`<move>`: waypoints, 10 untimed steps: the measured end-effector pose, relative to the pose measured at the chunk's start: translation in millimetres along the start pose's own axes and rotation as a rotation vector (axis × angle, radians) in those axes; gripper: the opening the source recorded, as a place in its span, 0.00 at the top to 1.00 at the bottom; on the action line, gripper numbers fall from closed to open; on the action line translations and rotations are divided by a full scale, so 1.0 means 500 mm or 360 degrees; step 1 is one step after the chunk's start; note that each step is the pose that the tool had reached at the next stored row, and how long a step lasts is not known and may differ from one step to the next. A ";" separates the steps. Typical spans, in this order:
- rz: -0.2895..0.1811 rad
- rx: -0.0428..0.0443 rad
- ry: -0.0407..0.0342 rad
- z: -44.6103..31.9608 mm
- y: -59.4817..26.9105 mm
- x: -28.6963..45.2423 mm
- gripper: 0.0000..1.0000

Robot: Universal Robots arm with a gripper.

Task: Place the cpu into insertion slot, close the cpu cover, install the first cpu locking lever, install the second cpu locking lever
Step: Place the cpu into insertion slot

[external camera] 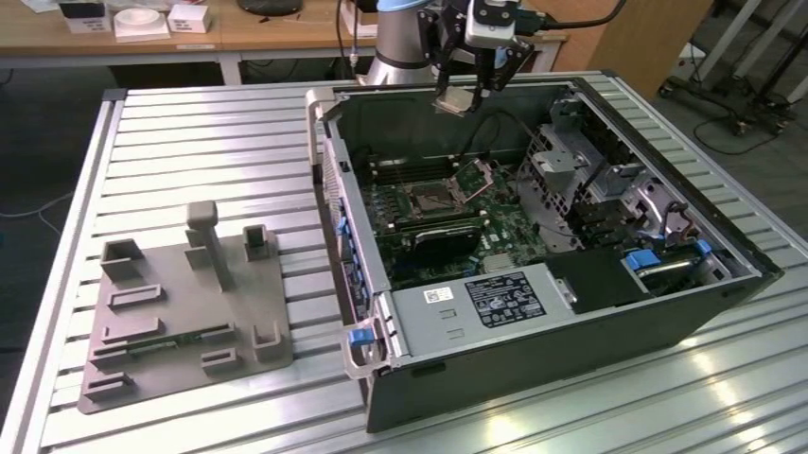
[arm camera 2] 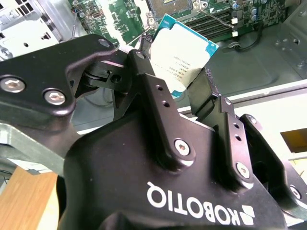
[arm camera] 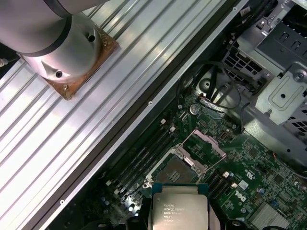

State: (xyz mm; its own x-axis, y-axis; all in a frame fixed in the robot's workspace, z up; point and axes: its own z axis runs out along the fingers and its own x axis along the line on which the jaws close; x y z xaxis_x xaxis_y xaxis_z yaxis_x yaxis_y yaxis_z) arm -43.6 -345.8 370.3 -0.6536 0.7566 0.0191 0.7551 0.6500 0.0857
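Note:
My gripper (external camera: 463, 93) hangs above the back wall of the open computer case (external camera: 707, 227), shut on the cpu (external camera: 455, 101). In both wrist views the cpu (arm camera 2: 184, 52) (arm camera: 180, 208) is a flat silver-grey square pinched by its edges between the black fingers (arm camera 2: 151, 86). Down on the green board lies the insertion slot (external camera: 427, 201) (arm camera: 175, 170), a dark square with a silver rim and nothing in it. The cpu cover (external camera: 474, 175) (arm camera: 207, 143) stands tilted open beside the slot.
A grey box with a printed label (external camera: 486, 303) fills the case's front. Metal drive cages (external camera: 569, 161) stand at the exterior view's right. Long black memory slots (arm camera: 139, 165) flank the socket. A grey fixture plate (external camera: 189, 312) lies on the ribbed table (external camera: 202, 142). The arm's base (arm camera: 62, 48) sits behind the case.

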 end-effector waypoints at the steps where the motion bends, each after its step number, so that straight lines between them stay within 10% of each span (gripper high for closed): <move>1: 0.0002 0.0000 0.0000 0.000 0.000 0.000 0.46; 10: 0.0016 0.0000 -0.0001 0.000 0.000 0.000 0.46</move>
State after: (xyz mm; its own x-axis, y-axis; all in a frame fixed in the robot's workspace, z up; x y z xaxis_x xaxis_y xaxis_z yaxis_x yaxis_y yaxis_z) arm -43.7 -345.8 370.3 -0.6457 0.7634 0.0191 0.7618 0.6422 0.0857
